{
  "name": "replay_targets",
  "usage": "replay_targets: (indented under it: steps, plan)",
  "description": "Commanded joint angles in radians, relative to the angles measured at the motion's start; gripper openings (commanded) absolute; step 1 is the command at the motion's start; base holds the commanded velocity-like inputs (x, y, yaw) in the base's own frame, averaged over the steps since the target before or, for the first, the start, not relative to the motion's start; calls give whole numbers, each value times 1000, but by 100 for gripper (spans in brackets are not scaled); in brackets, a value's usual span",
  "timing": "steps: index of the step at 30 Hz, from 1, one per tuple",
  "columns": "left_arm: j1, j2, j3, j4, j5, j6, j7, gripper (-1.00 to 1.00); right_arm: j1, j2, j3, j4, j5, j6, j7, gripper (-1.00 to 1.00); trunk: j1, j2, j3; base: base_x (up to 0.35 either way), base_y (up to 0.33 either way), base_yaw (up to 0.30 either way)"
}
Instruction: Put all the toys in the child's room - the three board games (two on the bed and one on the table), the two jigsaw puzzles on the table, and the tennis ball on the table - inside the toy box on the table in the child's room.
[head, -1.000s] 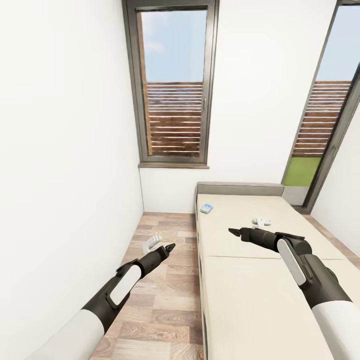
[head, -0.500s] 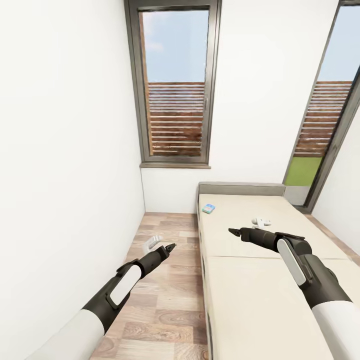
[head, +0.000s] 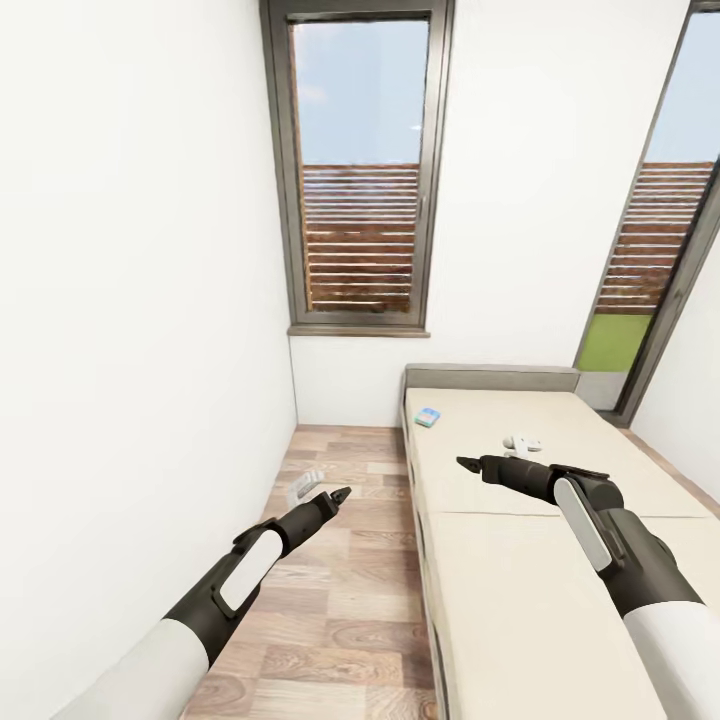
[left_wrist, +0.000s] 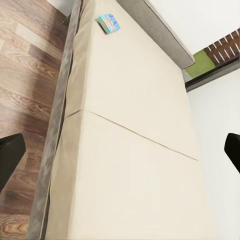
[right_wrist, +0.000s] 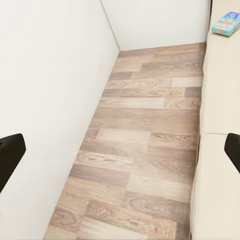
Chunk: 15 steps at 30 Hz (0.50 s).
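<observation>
Since the one board game (head: 428, 417) I can count sits flat at the head end of the bed (head: 520, 560), near its floor-side edge, it's well ahead of both arms. The right gripper (head: 466, 463) hangs over the mattress and looks nearer than the left gripper (head: 341, 494) over the floor. Both have their fingers spread, holding nothing, and there's one small white thing (head: 523, 441) just beyond the right one that I can't make out.

Plain white walls (head: 130, 250); wood-plank floor (head: 340, 590); two tall dark grey-framed windows (head: 362, 170) showing brown slatted fencing.
</observation>
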Motion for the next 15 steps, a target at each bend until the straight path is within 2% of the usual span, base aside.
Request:
replay_targets:
  steps: [1,15]
  plan:
    - [-1,0,0,0,6,3,-1,100,-1,-1,1,-1,1,4,2,100,1,-2,-2,0,69,0]
    - [-1,0,1,0,6,3,-1,100,-1,-1,1,-1,1,4,2,100,1,-2,-2,0,26,0]
